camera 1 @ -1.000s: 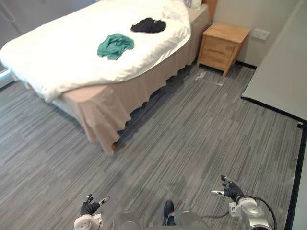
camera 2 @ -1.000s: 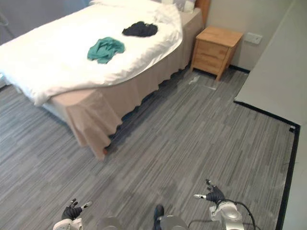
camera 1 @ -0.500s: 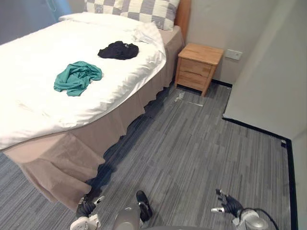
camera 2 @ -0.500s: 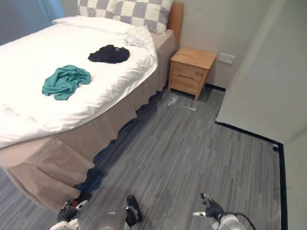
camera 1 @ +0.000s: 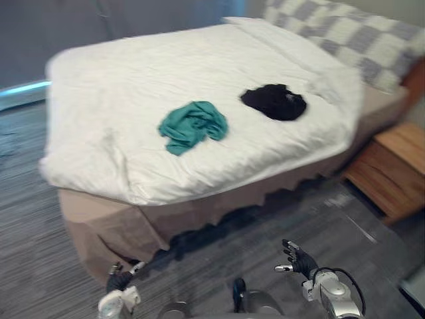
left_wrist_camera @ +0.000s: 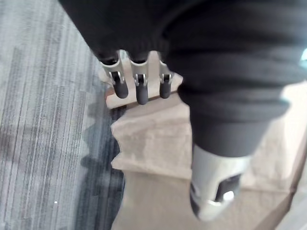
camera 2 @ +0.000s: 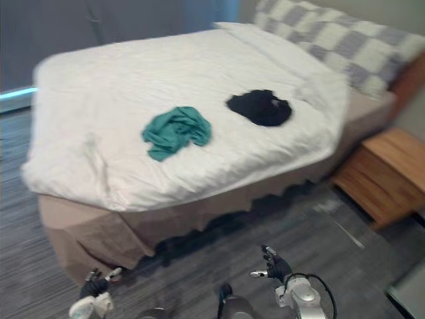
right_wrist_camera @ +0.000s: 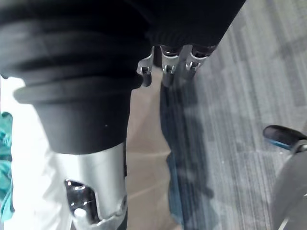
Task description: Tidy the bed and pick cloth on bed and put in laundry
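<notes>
A bed with a white duvet (camera 1: pixel 133 100) and a beige skirt (camera 1: pixel 133 226) stands in front of me. A crumpled teal cloth (camera 1: pixel 192 125) lies near the middle of the duvet. A black cloth (camera 1: pixel 273 102) lies further toward the checked pillows (camera 1: pixel 345 33). My left hand (camera 1: pixel 119 280) hangs low by the bed's near corner, fingers relaxed and holding nothing. My right hand (camera 1: pixel 297 260) hovers over the floor to the right, open and empty, well short of both cloths. In the left wrist view my fingers (left_wrist_camera: pixel 136 88) point at the bed skirt.
A wooden nightstand (camera 1: pixel 392 169) stands to the right of the bed, on the near side of the pillows. Grey striped floor (camera 1: pixel 40 232) runs along the bed's near side and to the left. A dark wall or curtain (camera 1: pixel 99 20) lies behind the bed.
The camera has swung round: the bed now fills the middle of the view with the cloths closer to centre, and the nightstand has shifted to the right edge. Both hands stay low and empty.
</notes>
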Robot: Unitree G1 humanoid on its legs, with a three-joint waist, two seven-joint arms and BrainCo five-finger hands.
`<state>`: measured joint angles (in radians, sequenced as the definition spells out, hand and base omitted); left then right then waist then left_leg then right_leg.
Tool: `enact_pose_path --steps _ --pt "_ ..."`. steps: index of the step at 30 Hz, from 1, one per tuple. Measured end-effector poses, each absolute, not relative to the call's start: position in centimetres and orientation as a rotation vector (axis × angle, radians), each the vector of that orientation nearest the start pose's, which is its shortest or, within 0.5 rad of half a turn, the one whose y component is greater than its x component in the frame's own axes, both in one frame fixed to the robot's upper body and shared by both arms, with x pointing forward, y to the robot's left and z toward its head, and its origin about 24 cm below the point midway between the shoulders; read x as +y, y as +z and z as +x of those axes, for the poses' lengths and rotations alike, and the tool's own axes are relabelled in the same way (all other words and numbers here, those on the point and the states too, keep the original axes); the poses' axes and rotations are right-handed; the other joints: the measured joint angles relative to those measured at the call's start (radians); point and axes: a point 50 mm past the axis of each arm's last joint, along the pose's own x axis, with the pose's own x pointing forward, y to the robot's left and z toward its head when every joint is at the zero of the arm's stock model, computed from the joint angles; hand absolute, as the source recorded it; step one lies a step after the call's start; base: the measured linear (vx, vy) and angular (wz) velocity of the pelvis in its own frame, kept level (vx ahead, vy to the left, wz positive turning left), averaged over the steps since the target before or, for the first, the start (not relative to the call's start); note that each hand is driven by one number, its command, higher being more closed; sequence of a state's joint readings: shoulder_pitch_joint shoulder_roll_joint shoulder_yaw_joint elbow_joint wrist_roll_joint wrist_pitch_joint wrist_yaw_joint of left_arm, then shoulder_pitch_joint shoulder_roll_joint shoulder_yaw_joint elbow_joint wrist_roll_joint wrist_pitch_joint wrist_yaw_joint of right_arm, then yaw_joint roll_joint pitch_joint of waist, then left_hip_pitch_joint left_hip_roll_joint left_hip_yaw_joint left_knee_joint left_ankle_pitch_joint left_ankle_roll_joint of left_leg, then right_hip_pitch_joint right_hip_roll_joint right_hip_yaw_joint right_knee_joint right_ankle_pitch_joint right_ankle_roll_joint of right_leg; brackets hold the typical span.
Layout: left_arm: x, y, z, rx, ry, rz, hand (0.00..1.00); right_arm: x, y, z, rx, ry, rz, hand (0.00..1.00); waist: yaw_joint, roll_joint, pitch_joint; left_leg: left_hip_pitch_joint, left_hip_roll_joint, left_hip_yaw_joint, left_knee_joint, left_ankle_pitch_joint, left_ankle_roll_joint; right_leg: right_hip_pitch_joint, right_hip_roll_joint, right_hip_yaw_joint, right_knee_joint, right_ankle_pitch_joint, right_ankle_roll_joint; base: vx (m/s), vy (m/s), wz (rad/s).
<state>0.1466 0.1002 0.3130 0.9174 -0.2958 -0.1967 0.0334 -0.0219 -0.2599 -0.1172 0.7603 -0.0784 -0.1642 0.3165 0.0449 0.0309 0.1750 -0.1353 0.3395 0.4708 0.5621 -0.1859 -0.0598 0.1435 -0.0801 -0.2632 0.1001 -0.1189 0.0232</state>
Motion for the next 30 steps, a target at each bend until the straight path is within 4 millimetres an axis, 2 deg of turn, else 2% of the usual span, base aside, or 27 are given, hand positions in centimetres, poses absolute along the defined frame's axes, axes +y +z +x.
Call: enact_pose_path --steps 1,2,3,4,5,6,7,8,9,10,11,12,13,14,15,16,17,18,20,21,23,24,25,26,27,30 --pt "24.4 -13.9 9.8 0.784 0.584 -0.247 0.0 -24.1 -8.4 20.1 0.594 0.137 -0.2 0.0 0.001 0.002 -0.003 0.018 -0.029 0.013 -0.227 0.099 0.031 -0.006 -0.009 -0.002 0.013 -0.004 0.005 0.48 0.117 0.2" --pt "24.2 -13.8 10.0 0.772 0.581 -0.25 0.0 -24.6 -8.4 20.0 0.6 0.115 -0.196 0.0 0.002 0.005 -0.006 0.053 -0.068 0.003 -0.387 0.241 0.04 -0.007 -0.018 0.001 0.046 -0.027 0.026 0.41 0.135 0.22" --pt "24.4 -13.8 10.0 0.766 0.585 -0.246 0.0 -24.5 -8.6 19.9 0.613 0.111 -0.186 0.0 0.004 -0.015 -0.012 0.079 -0.095 -0.004 -0.419 0.257 0.021 -0.012 -0.036 0.005 0.067 -0.04 0.032 0.31 0.094 0.36" --pt "24.3 -13.7 10.1 0.754 0.583 -0.242 0.0 -24.7 -9.0 19.7 0.636 0.108 -0.182 0.0 -0.009 -0.033 -0.031 0.087 -0.109 -0.013 -0.451 0.277 0.019 -0.05 -0.056 0.005 0.15 -0.044 0.035 0.2 0.087 0.26" --pt "24.4 -13.6 10.3 0.737 0.581 -0.231 0.0 -24.8 -9.3 19.6 0.658 0.111 -0.175 0.0 -0.008 -0.035 -0.041 0.092 -0.096 -0.021 -0.455 0.277 0.019 -0.106 -0.055 0.041 0.182 -0.075 0.031 0.2 0.098 0.21" --pt "25.3 -13.4 10.0 0.723 0.591 -0.21 0.0 -24.4 -9.3 20.2 0.657 0.121 -0.164 0.0 -0.004 -0.075 -0.062 0.097 -0.12 -0.027 -0.462 0.284 0.005 -0.109 -0.076 0.069 0.083 0.013 0.025 0.14 0.096 0.04" --pt "25.7 -13.3 10.0 0.72 0.589 -0.2 0.0 -24.5 -9.3 20.2 0.657 0.117 -0.161 0.0 -0.007 -0.096 -0.068 0.115 -0.139 -0.031 -0.478 0.278 -0.009 -0.108 -0.096 0.075 0.074 0.027 0.042 0.2 0.051 0.22" --pt "25.8 -13.2 10.3 0.722 0.573 -0.193 0.0 -25.5 -9.7 19.2 0.686 0.085 -0.162 0.0 -0.02 -0.083 -0.085 0.171 -0.15 -0.037 -0.561 0.27 -0.045 -0.078 -0.094 0.065 0.064 0.013 0.064 0.2 0.049 0.24" --pt "25.8 -13.1 10.8 0.713 0.557 -0.188 0.0 -25.9 -9.7 19.0 0.696 0.076 -0.169 0.0 -0.022 -0.084 -0.095 0.202 -0.159 -0.038 -0.608 0.269 -0.06 -0.071 -0.094 0.057 0.071 0.008 0.072 0.26 0.095 0.23" --pt "25.8 -12.9 11.8 0.709 0.524 -0.172 0.0 -26.2 -9.7 18.9 0.7 0.066 -0.181 0.0 -0.026 -0.071 -0.088 0.227 -0.178 -0.044 -0.644 0.257 -0.075 -0.074 -0.112 0.052 0.12 -0.009 0.098 0.14 0.08 0.11" --pt "25.9 -13.0 11.8 0.723 0.525 -0.167 0.0 -26.3 -9.6 19.1 0.696 0.063 -0.187 0.0 -0.028 -0.068 -0.077 0.231 -0.186 -0.047 -0.643 0.255 -0.072 -0.08 -0.12 0.052 0.153 -0.013 0.103 0.09 0.13 0.21" --pt "26.4 -12.8 11.8 0.738 0.495 -0.117 0.0 -26.4 -9.8 18.7 0.712 0.064 -0.202 0.0 -0.036 -0.059 -0.047 0.246 -0.2 -0.053 -0.634 0.241 -0.058 -0.136 -0.152 0.059 0.304 -0.01 0.107 0.03 0.131 0.3" --pt "27.4 -12.3 12.2 0.731 0.465 -0.063 0.0 -26.2 -10.3 17.9 0.74 0.076 -0.204 0.0 -0.04 -0.062 -0.039 0.251 -0.206 -0.063 -0.617 0.221 -0.047 -0.19 -0.17 0.064 0.442 0.007 0.088 0.04 0.145 0.36" --pt "28.2 -11.7 12.7 0.711 0.458 -0.029 0.0 -25.9 -10.6 17.3 0.757 0.09 -0.204 0.0 -0.042 -0.062 -0.032 0.255 -0.202 -0.079 -0.609 0.212 -0.045 -0.231 -0.164 0.088 0.504 -0.002 0.067 0.03 0.069 0.51" --pt "29.6 -10.5 13.6 0.675 0.452 0.033 0.0 -25.2 -11.2 16.5 0.785 0.124 -0.2 0.0 -0.046 -0.06 -0.03 0.259 -0.19 -0.104 -0.609 0.204 -0.042 -0.237 -0.104 0.152 0.468 -0.058 0.093 0.03 0.024 0.54" --pt "30.1 -10.2 13.7 0.685 0.442 0.062 0.0 -24.8 -11.4 16.4 0.787 0.139 -0.197 0.0 -0.05 -0.07 -0.03 0.259 -0.188 -0.118 -0.609 0.202 -0.043 -0.238 -0.069 0.184 0.425 -0.076 0.101 0.05 -0.004 0.68" --pt "31.0 -9.7 13.9 0.673 0.46 0.075 0.0 -24.4 -11.5 16.2 0.785 0.14 -0.189 0.0 -0.055 -0.099 -0.027 0.258 -0.203 -0.138 -0.609 0.2 -0.046 -0.229 -0.049 0.188 0.341 -0.044 0.071 0.06 -0.035 0.61" --pt "31.0 -9.4 14.3 0.655 0.492 0.053 0.0 -24.5 -11.6 15.9 0.792 0.127 -0.19 0.0 -0.054 -0.13 -0.023 0.259 -0.231 -0.155 -0.614 0.201 -0.048 -0.224 -0.074 0.125 0.289 -0.017 0.021 0.1 -0.029 0.45" --pt "31.3 -8.9 14.7 0.611 0.565 0.002 0.0 -24.9 -11.5 15.9 0.796 0.092 -0.209 0.0 -0.033 -0.123 -0.031 0.23 -0.234 -0.152 -0.613 0.209 -0.05 -0.19 -0.07 0.117 0.166 -0.014 0.027 0.1 -0.016 0.04" --pt "32.3 -7.6 15.3 0.523 0.622 -0.046 0.0 -25.0 -11.3 16.4 0.784 0.081 -0.217 0.0 -0.03 -0.12 -0.03 0.206 -0.238 -0.154 -0.612 0.216 -0.049 -0.175 -0.068 0.114 0.096 -0.005 0.037 0.04 -0.034 -0.09" --pt "33.4 -5.4 16.6 0.377 0.649 -0.093 0.0 -25.4 -11.1 16.7 0.775 0.062 -0.229 0.0 -0.024 -0.095 -0.022 0.198 -0.231 -0.154 -0.623 0.227 -0.05 -0.162 -0.052 0.109 0.037 0.032 0.036 -0.01 -0.025 -0.08" --pt "34.5 -3.3 17.1 0.234 0.66 -0.146 0.0 -25.8 -11.0 16.6 0.774 0.039 -0.227 0.0 -0.015 -0.073 -0.029 0.208 -0.229 -0.152 -0.642 0.234 -0.053 -0.15 -0.043 0.108 0.007 0.047 0.033 0.01 -0.009 -0.09" --pt "34.9 -2.3 17.3 0.168 0.662 -0.168 0.0 -26.0 -11.1 16.3 0.782 0.029 -0.226 0.0 -0.013 -0.064 -0.034 0.214 -0.229 -0.151 -0.651 0.237 -0.055 -0.145 -0.041 0.107 -0.002 0.05 0.034 0.03 -0.011 -0.06" --pt "36.1 0.2 17.6 0.009 0.663 -0.209 0.0 -26.7 -11.1 15.9 0.795 0.01 -0.231 0.0 -0.012 -0.047 -0.045 0.224 -0.228 -0.151 -0.666 0.243 -0.054 -0.135 -0.038 0.102 -0.012 0.052 0.035 0.04 -0.005 0.01" --pt "37.0 1.9 17.6 -0.09 0.659 -0.233 0.0 -27.2 -10.9 15.8 0.8 0.003 -0.242 0.0 -0.011 -0.039 -0.05 0.229 -0.228 -0.15 -0.666 0.243 -0.054 -0.124 -0.039 0.099 -0.023 0.055 0.037 0.04 -0.003 0.05" --pt "38.2 4.6 17.2 -0.257 0.676 -0.29 0.0 -27.9 -10.7 15.7 0.794 -0.03 -0.234 0.0 -0.01 -0.033 -0.066 0.232 -0.225 -0.147 -0.672 0.24 -0.053 -0.104 -0.039 0.083 -0.053 0.064 0.04 0.02 0.002 0.09"
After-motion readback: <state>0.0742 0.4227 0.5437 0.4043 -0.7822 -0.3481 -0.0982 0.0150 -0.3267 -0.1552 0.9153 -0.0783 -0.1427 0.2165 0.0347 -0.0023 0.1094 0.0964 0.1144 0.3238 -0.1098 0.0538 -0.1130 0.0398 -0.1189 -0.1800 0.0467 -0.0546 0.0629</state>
